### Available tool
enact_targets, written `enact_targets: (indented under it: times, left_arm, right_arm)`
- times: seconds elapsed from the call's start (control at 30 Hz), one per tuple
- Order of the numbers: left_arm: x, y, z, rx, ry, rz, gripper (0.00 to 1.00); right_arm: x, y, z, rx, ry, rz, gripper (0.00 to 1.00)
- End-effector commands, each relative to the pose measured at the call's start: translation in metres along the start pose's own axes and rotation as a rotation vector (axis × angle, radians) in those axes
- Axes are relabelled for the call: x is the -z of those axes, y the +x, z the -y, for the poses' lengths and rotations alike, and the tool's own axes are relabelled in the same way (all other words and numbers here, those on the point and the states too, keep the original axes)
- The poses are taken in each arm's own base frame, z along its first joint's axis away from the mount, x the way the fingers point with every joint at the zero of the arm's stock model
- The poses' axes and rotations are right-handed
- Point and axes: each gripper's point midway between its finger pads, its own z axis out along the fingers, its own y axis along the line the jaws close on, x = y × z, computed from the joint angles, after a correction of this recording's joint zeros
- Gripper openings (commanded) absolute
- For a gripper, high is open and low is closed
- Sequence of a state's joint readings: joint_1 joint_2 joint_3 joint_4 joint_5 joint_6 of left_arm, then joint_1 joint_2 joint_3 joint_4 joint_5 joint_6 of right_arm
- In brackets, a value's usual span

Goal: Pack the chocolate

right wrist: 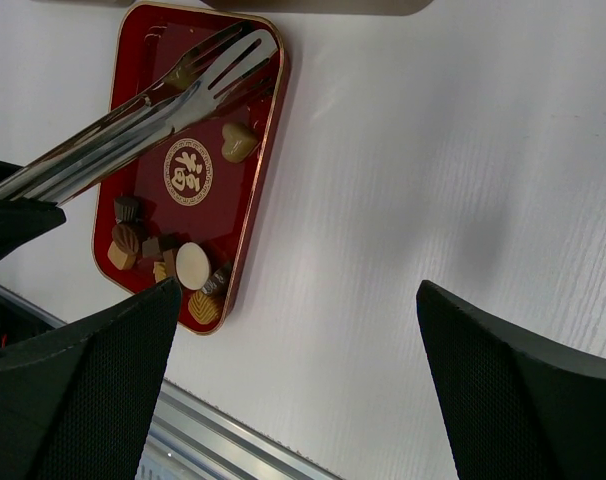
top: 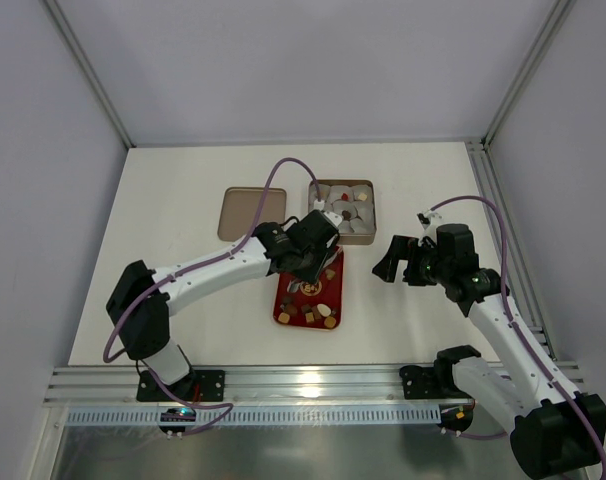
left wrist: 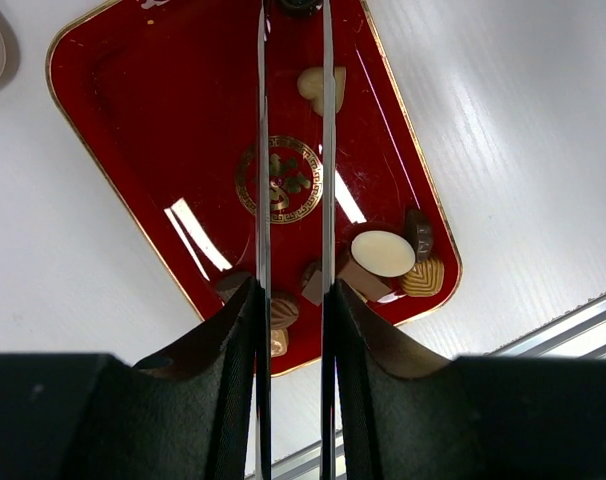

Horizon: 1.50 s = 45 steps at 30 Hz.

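Left hand (left wrist: pixel 293 290) clenched on tongs (right wrist: pixel 163 110), tips over far end of tray (left wrist: pixel 133 100). The tips carry nothing. Chocolate (left wrist: pixel 383 253) mostly bunched at tray's near end, one cream heart (right wrist: pixel 238 140) alone nearer the middle. Right hand (right wrist: pixel 298 290) released, fingers wide, over bare desk (top: pixel 183 200) right of tray. Tin (top: pixel 373 210) of paper cups sits just past tray, lid (top: pixel 251 213) to its left.

I find the tray (top: pixel 333 280) at the centre of the worktop (top: pixel 183 200), with the chocolate pieces (top: pixel 318 312) clustered at its near end. Behind it sits the box (top: pixel 358 238) holding cups (top: pixel 335 205); the lid (top: pixel 251 213) lies to the box's left.
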State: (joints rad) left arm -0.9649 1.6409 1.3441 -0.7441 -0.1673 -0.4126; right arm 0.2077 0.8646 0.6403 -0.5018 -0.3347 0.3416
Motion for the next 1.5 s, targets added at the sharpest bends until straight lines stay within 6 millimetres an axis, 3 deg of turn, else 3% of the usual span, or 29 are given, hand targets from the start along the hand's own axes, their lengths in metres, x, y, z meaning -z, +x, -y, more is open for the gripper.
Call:
enact_targets:
  times: [0.0,0.7,1.1,1.47]
  left_arm:
    - [0.018,-0.022,0.003,0.008,0.017,0.087,0.31]
    - [0.033,-0.010,-0.010,0.012,-0.016,0.085,0.31]
    - [0.037,-0.007,0.004,-0.013,0.068,0.065,0.39]
    - [0.030,0.005,0.010,-0.049,0.080,0.011,0.38]
  right_arm:
    - [-0.001,-0.008,-0.003,0.026,-0.011,0.028,1.00]
    - [-0.002,-0.006,-0.003,0.026,-0.005,0.021,1.00]
    - [-0.001,-0.006,-0.003,0.028,-0.004,0.020,1.00]
    - [-0.002,-0.005,-0.004,0.030,-0.006,0.015,1.00]
